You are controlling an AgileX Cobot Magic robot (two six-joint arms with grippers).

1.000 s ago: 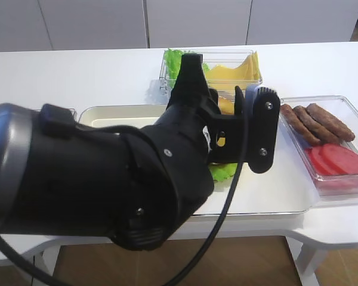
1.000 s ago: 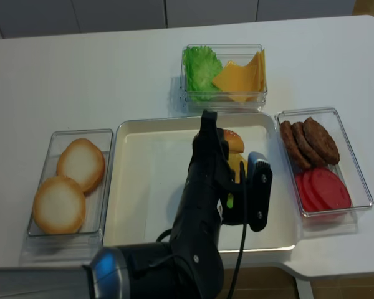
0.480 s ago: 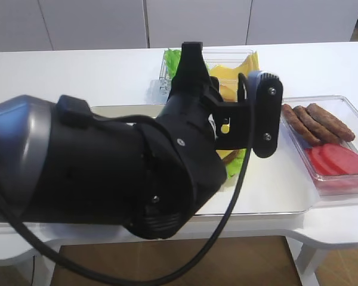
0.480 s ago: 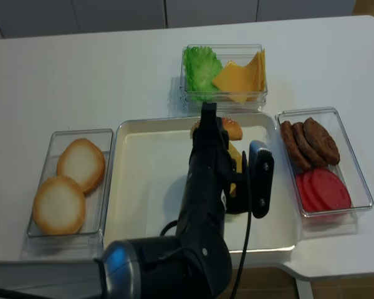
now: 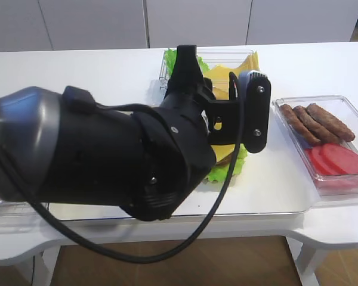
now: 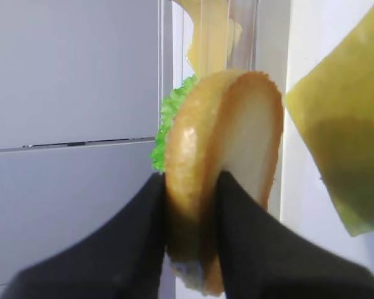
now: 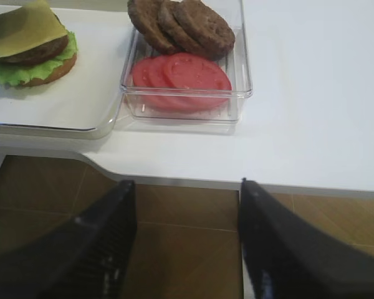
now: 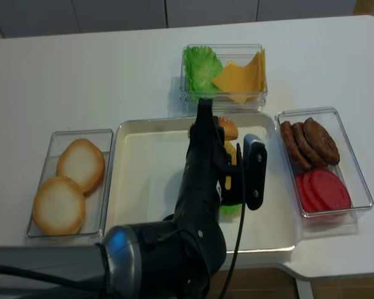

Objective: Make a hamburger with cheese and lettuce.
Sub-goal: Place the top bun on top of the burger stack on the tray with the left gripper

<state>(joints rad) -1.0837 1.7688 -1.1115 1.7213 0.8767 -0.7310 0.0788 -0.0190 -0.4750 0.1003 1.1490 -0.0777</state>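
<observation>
While the left gripper clenches a bun top on edge, the right gripper hangs released beside the table.

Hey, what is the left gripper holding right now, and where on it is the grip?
The left gripper is shut on a bun top, pinching it near one edge so it stands on edge. The right gripper holds nothing.

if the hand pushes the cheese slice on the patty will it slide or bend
The cheese looks thin, and one corner overhangs the patty, so it would probably flex rather than stay stiff. Its smooth face suggests it may slide off sideways. It seems very light.
</observation>
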